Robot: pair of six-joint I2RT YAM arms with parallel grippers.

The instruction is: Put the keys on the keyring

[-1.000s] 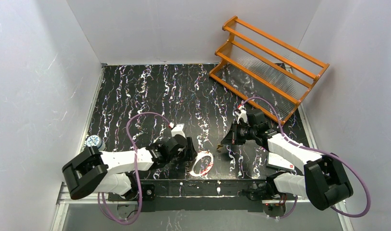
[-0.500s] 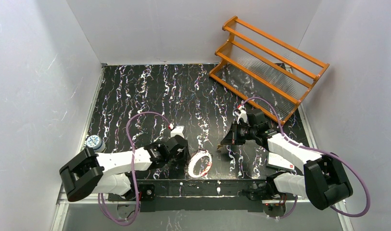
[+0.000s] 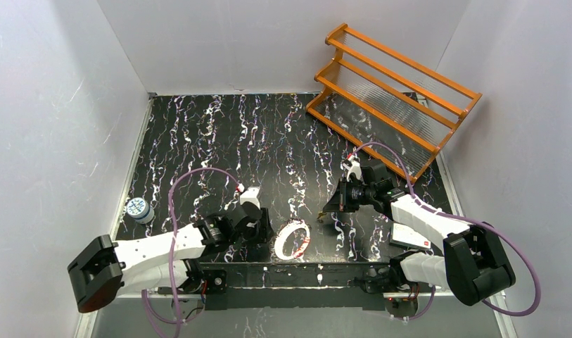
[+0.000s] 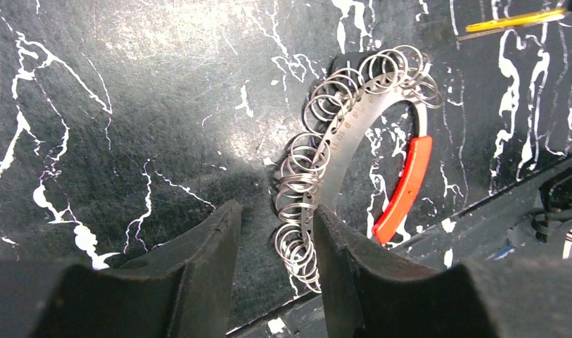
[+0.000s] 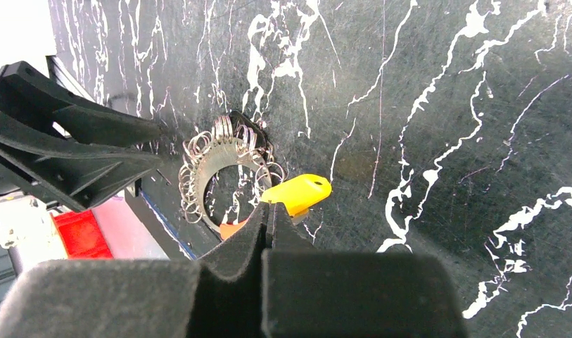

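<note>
Two jobs – left claw [image 4: 272, 218] sits open beside the keyring [image 4: 353, 127], likely to steady it; right claw [image 5: 269, 211] pinches the gold key [image 5: 297, 193].

Right claw [image 5: 269, 211] hides half the yellow key [image 5: 302, 191].

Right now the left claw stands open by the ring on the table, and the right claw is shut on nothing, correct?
Not quite. The right gripper is shut on a yellow key, as the right wrist view shows. The left gripper does stand open by the keyring on the table.
</note>
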